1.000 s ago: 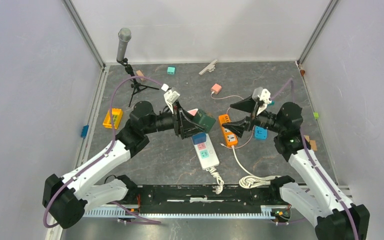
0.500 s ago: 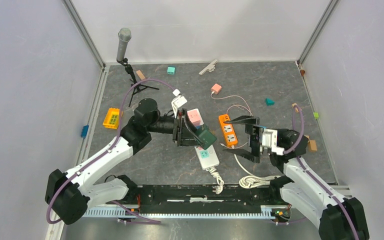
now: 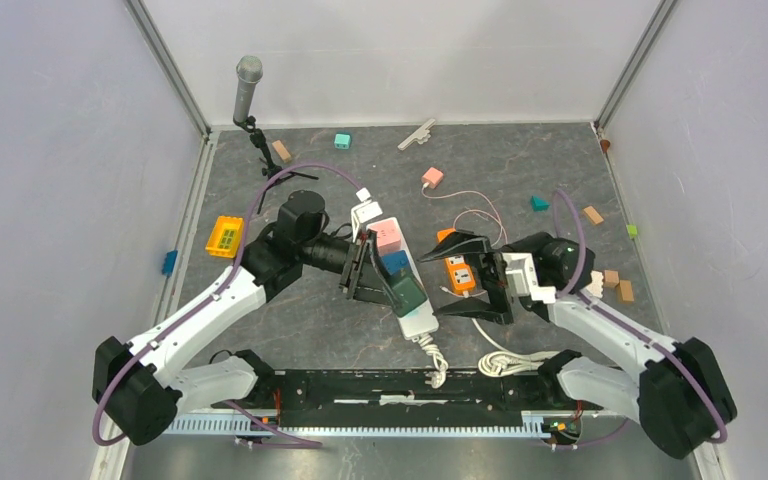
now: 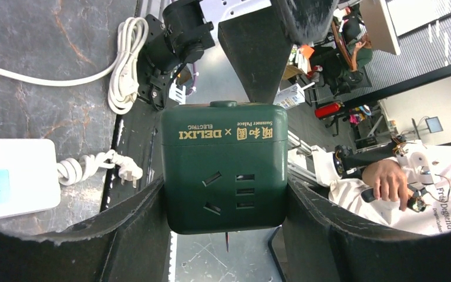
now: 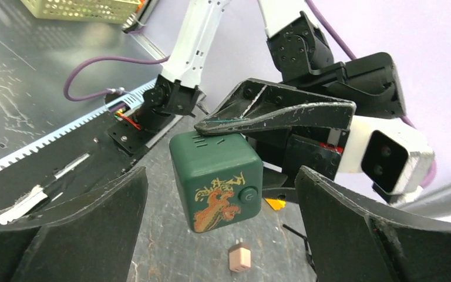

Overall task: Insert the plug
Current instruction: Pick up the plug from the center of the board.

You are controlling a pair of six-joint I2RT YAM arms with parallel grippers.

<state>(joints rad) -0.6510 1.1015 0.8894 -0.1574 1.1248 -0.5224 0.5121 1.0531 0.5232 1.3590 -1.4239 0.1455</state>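
The plug, a dark green cube (image 3: 408, 293) with socket slots on one face (image 4: 224, 167) and a gold dragon print on another (image 5: 217, 179), hangs high above the near half of the white power strip (image 3: 417, 318). My left gripper (image 3: 392, 283) is shut on it, one finger pressed on each side (image 4: 226, 183). A pink plug (image 3: 388, 235) and a blue plug (image 3: 395, 262) sit in the strip's far sockets. My right gripper (image 3: 463, 279) stands wide open just right of the cube, jaws facing it without touching (image 5: 222, 176).
An orange power strip (image 3: 457, 271) lies under the right gripper, with a coiled white cable (image 3: 505, 362) near the base rail. A small pink adapter (image 5: 239, 257) lies on the floor beyond the cube. A microphone stand (image 3: 248, 85), a yellow basket (image 3: 225, 236) and several small blocks sit further out.
The right arm swung nearer to the base rail and turned its open jaws toward the cube. The left gripper carried the green cube nearer and lower over the white strip.
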